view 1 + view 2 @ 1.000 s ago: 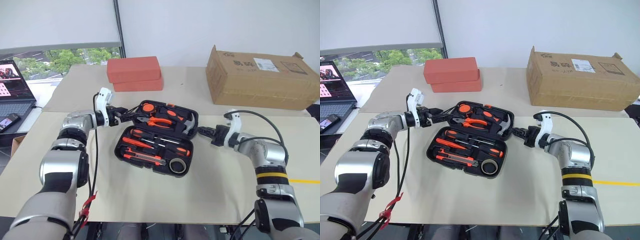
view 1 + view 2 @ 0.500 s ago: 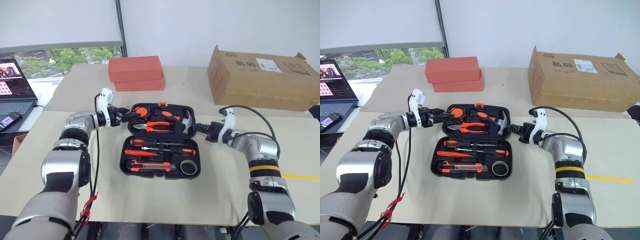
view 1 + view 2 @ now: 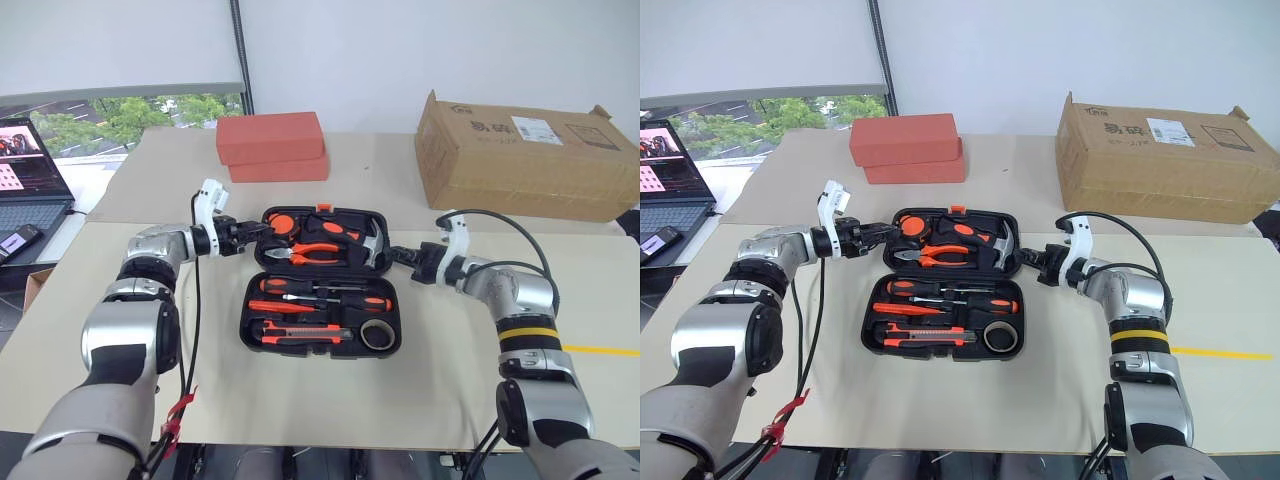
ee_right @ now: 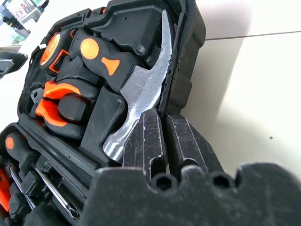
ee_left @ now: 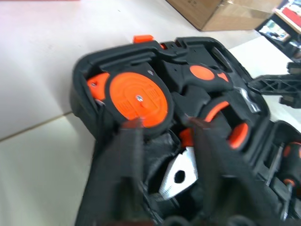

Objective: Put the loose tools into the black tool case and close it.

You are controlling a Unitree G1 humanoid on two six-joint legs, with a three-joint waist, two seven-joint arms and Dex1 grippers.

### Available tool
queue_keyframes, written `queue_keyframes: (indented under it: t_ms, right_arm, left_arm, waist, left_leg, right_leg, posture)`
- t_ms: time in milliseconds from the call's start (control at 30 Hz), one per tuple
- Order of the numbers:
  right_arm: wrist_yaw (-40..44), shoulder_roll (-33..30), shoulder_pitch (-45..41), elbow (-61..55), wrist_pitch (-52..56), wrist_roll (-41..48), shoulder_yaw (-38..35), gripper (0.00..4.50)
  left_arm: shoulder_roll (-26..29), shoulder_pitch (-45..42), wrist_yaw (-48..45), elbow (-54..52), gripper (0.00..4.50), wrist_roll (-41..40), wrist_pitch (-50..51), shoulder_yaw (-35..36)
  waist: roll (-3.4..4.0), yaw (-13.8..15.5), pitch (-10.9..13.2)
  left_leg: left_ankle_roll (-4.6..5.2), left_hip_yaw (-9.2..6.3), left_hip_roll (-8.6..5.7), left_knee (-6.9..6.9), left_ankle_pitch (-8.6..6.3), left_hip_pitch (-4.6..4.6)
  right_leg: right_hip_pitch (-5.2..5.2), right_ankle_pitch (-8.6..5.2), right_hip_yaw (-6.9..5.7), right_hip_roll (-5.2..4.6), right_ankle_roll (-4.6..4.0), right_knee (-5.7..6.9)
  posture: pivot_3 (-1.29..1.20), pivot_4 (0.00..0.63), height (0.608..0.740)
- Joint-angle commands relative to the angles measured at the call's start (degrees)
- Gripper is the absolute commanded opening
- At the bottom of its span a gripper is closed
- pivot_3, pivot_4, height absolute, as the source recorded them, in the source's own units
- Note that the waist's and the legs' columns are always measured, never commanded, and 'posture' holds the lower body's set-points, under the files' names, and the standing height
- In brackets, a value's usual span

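The black tool case point(image 3: 244, 325) lies open at mid-table, square to the front edge. Its near half holds screwdrivers point(image 3: 325, 303), a utility knife point(image 3: 300, 337) and a grey tape roll point(image 3: 377, 336). The far half holds pliers point(image 3: 310, 250), a hammer point(image 4: 141, 89) and an orange round tool point(image 5: 138, 99). My left gripper point(image 3: 258, 231) is at the far half's left rim, its fingers a little apart in the left wrist view point(image 5: 164, 127). At the far half's right rim my right gripper point(image 3: 395, 254) is shut, its tips against the rim beside the hammer head point(image 4: 162, 117).
Two stacked red boxes point(image 3: 272, 138) stand behind the case. A brown cardboard box point(image 3: 525, 155) is at the back right. A laptop point(image 3: 30, 190) and a phone point(image 3: 20, 240) lie off the table's left side.
The case has swung from slanted to square with the table edge. My left gripper's fingers have drawn closer together, and the right gripper has shut at the right rim.
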Motion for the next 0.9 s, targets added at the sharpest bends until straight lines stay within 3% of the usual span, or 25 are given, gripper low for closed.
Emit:
queue_keyframes:
  t_ms: [33, 267, 367, 533, 833, 867, 900]
  right_arm:
    - [0.65, -0.13, -0.60, -1.07, -1.65, -0.22, 0.02, 0.00]
    - [0.38, 0.18, 0.22, -1.99, -1.79, -0.23, -0.06, 0.00]
    - [0.34, 0.07, 0.66, -2.57, -1.62, -0.17, -0.17, 0.00]
    - [0.53, 0.26, 1.30, -3.04, -1.82, -0.22, -0.08, 0.00]
    - [0.57, 0.64, 1.29, -3.45, -1.92, -0.20, 0.22, 0.00]
    - [0.55, 0.62, 1.32, -3.56, -1.90, -0.19, 0.21, 0.00]
    - [0.54, 0.57, 1.37, -3.70, -1.85, -0.16, 0.17, 0.00]
  left_arm:
    - [1.29, 0.15, -1.89, -0.74, 0.04, 1.57, 0.23, -1.09]
    - [2.39, -0.37, -0.90, -1.23, 0.04, 0.00, -1.22, 1.71]
    - [3.36, -0.21, -1.67, -1.93, 0.80, 0.63, -1.32, 1.48]
    - [3.71, 1.16, 0.52, -1.24, 2.65, 2.87, 0.61, -0.27]
    - [-0.16, 0.82, 4.23, -0.51, 2.65, 3.86, 2.19, -0.91]
    - [-0.33, 0.72, 5.03, -0.38, 2.14, 3.68, 2.23, -0.61]
    - [-0.34, 0.68, 5.36, -0.34, 1.97, 3.52, 2.24, -0.41]
  waist:
    - [0.00, 0.00, 0.00]
    - [0.00, -0.05, 0.00]
    - [0.00, -0.13, 0.00]
    - [0.00, -0.03, 0.00]
    - [0.00, -0.06, 0.00]
    - [0.00, -0.06, 0.00]
    - [0.00, -0.06, 0.00]
  left_leg:
    - [0.00, 0.00, 0.00, 0.00, 0.00, 0.00]
    - [0.00, 0.00, 0.01, 0.00, 0.00, 0.01]
    - [0.00, 0.00, 0.01, -0.01, 0.00, 0.01]
    - [0.00, -0.01, 0.01, 0.00, 0.00, 0.01]
    - [0.00, -0.01, 0.01, 0.00, 0.00, 0.01]
    - [0.00, -0.01, 0.01, 0.00, 0.00, 0.02]
    - [-0.01, -0.01, 0.01, -0.01, 0.00, 0.02]
  right_leg:
    - [0.00, 0.00, 0.00, 0.00, 0.00, 0.00]
    - [0.00, 0.00, 0.02, 0.00, 0.00, 0.00]
    - [0.00, 0.00, 0.01, 0.00, 0.00, 0.01]
    - [0.02, 0.00, 0.00, 0.00, 0.00, 0.01]
    - [0.02, 0.00, 0.00, 0.00, 0.00, 0.01]
    - [0.02, 0.00, 0.00, 0.00, 0.00, 0.01]
    - [0.02, 0.00, 0.00, 0.01, 0.00, 0.01]
  posture:
    - [0.00, 0.150, 0.711]
    - [0.00, 0.150, 0.711]
    - [0.00, 0.150, 0.711]
    - [0.00, 0.150, 0.711]
    - [0.00, 0.150, 0.711]
    - [0.00, 0.150, 0.711]
    - [0.00, 0.150, 0.711]
